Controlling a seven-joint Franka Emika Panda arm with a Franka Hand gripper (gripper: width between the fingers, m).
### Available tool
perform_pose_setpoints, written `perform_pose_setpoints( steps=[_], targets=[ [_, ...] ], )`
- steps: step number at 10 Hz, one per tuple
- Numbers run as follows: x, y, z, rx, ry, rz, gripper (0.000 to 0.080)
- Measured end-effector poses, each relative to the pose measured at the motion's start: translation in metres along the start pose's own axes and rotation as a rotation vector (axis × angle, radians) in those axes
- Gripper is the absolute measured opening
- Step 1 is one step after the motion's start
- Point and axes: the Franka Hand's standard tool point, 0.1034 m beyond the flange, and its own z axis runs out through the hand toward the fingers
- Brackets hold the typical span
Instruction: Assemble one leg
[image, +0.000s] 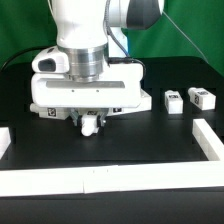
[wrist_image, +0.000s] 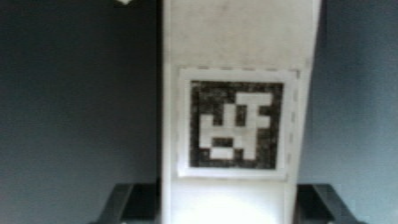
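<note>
My gripper (image: 90, 117) is shut on a white leg (image: 91, 126) and holds it just in front of the large flat white panel (image: 60, 92), low over the black table. In the wrist view the leg (wrist_image: 237, 90) fills the middle, with its black-and-white tag facing the camera. The gripper (wrist_image: 237, 208) has a dark finger (wrist_image: 135, 205) on each side of the leg. Two more legs (image: 172, 101) (image: 203, 98) lie on the table at the exterior view's right.
A low white wall runs along the table's front (image: 45, 181), its right side (image: 208, 142) and its left edge (image: 4, 140). A green curtain (image: 20, 25) hangs behind. The arm's body hides much of the panel.
</note>
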Motion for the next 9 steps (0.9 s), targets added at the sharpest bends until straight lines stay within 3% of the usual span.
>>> perform_pose_setpoints(
  steps=[2, 3, 5, 8, 9],
  targets=[
    [0.027, -0.012, -0.011, 0.009, 0.003, 0.046, 0.0290],
    [0.037, -0.011, -0.017, 0.011, 0.011, 0.067, 0.0290],
    [0.045, 0.014, -0.019, 0.002, 0.015, 0.043, 0.0290],
    [0.051, 0.080, -0.016, -0.011, 0.032, -0.031, 0.0290],
    [0.059, 0.094, -0.014, -0.014, 0.039, -0.036, 0.0290]
  ],
)
